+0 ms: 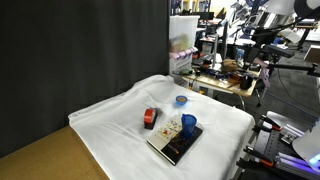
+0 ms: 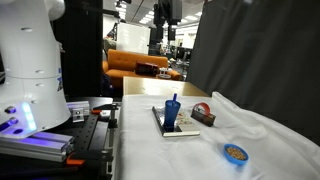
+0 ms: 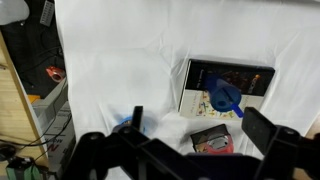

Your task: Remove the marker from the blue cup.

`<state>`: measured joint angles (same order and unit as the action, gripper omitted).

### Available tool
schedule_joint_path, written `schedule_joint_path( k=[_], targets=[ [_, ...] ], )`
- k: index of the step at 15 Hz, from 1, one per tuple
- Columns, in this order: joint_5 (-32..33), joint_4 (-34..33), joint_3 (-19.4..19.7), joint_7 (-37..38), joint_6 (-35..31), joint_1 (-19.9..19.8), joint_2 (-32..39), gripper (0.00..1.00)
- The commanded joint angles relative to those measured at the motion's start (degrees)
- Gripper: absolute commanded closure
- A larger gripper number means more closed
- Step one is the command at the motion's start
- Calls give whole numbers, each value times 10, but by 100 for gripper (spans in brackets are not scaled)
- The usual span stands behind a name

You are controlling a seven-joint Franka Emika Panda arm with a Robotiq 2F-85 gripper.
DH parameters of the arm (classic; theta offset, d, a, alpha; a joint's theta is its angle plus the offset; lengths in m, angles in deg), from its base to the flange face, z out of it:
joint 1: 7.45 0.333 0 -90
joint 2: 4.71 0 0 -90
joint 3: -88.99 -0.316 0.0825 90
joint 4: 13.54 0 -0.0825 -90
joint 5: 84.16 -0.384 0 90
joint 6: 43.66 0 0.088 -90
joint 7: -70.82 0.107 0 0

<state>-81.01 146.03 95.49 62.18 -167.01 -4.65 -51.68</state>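
The blue cup (image 3: 225, 97) stands on a dark book (image 3: 250, 78) on the white cloth, with a blue marker (image 3: 241, 111) sticking out of its mouth. The cup also shows in both exterior views (image 1: 189, 125) (image 2: 171, 116), and the marker (image 2: 172, 100) rises upright from it. My gripper (image 3: 198, 122) is open and empty, high above the table and looking down on the cup. It hangs at the top of an exterior view (image 2: 165, 12).
A red roll of tape in a dispenser (image 3: 212, 141) (image 1: 150, 118) (image 2: 204, 115) lies beside the book. A small blue bowl (image 3: 127, 124) (image 1: 181, 100) (image 2: 235, 153) lies further off on the cloth (image 1: 120, 115). Lab benches and equipment stand beyond the table edges.
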Motion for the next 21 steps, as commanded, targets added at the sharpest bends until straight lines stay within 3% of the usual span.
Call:
schedule_joint_path(
  k=[1,10,17,20,21],
  targets=[
    [-7,-1,-8,-5,2,-7,0,0],
    [-24,-1,-2,-8,-1,4,9,0],
    [-137,-17,-2,-50,-89,96,102,0],
    [-172,-30,0,-92,-98,140,138,0],
    [-155,-13,-17,-64,-91,116,112,0]
  ],
)
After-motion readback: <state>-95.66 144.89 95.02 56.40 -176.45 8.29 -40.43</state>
